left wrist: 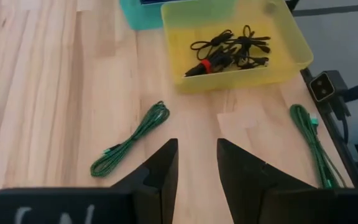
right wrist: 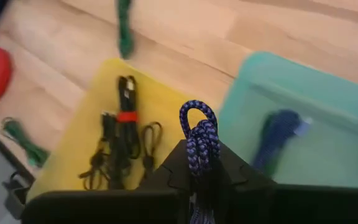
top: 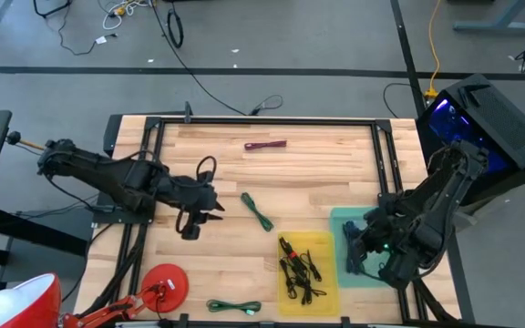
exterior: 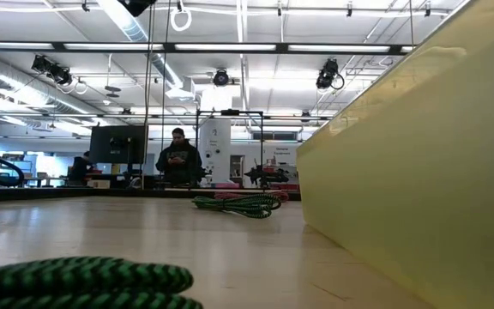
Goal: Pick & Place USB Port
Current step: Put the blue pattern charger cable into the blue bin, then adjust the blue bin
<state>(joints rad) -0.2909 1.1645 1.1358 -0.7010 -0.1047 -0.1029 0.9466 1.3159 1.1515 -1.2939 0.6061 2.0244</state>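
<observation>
Blue cable is clamped in right gripper – best released once squarely over teal bin below – left gripper is held open

Blue braided cable: lower end hidden between right pincer fingers. Teal bin beyond that pincer: cut by frame edge; blue cable inside blurred, connectors indiscernible.

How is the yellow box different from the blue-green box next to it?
The yellow bin holds several black cables; the teal bin holds one blue cable. The yellow bin lies nearer the table's middle; the teal bin sits farther right, under the right gripper, which grips a blue braided cable. Both are shallow plastic bins, side by side on the wooden table.
</observation>
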